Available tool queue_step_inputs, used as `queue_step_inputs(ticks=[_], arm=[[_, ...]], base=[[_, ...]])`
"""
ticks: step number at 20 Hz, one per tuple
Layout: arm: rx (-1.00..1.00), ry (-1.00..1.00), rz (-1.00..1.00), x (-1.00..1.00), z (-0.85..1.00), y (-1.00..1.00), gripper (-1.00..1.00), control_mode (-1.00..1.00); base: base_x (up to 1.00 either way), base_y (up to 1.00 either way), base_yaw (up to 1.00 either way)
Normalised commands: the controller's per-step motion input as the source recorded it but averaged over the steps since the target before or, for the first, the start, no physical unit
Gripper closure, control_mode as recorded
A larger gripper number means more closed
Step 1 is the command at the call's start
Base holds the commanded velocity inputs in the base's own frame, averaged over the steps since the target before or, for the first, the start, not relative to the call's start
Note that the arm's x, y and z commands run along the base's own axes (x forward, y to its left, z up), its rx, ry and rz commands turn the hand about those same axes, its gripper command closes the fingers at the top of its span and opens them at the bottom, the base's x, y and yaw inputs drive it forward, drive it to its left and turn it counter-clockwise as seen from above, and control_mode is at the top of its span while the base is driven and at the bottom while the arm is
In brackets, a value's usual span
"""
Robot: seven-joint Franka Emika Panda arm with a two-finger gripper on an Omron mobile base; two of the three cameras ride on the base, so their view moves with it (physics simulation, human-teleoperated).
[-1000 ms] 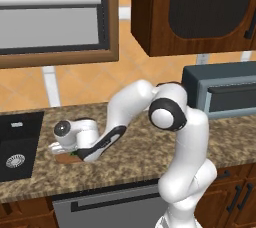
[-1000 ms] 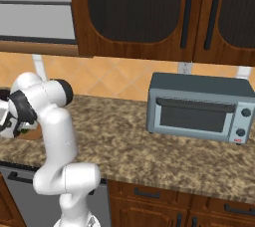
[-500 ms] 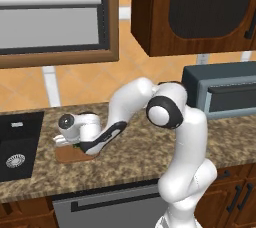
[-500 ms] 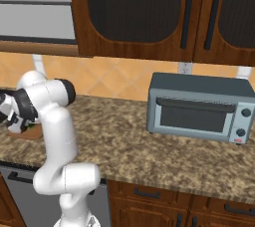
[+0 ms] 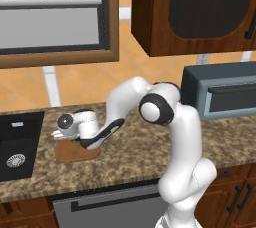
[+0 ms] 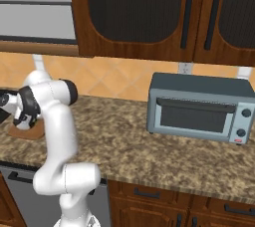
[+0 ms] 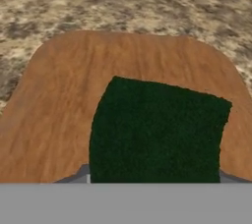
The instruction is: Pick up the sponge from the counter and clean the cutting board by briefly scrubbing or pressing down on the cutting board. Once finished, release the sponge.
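Sponge (image 7: 157, 132) sits between the jaws, held over the board (image 7: 64, 105), its dark green face filling the lower middle of the hand view. The jaws are closed on the sponge; grey parts of the fingers show on both sides of it at the bottom edge of the hand view, and the block sits slightly tilted to the camera. The gripper (image 5: 75, 139) points down at the board, near its middle, because scrubbing needs the sponge's flat face pressed onto the wood rather than an edge. Whether the sponge touches the board or hangs just above it, I cannot tell. The board lies flat on the counter (image 5: 135, 157), just right of the sink (image 5: 17, 144), with bare wood on all sides of the sponge, which leaves room to rub. Release is not yet done.
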Motion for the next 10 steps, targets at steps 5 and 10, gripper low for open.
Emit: queue_step_inputs(ticks=[5,10], arm=[[0.00,0.00,0.00,0.82,-0.14,-0.16,1.00,-1.00],[0.00,-0.02,0.00,0.78,-0.26,-0.12,1.00,-1.00]], base=[[0.00,0.00,0.00],[0.00,0.00,0.00]])
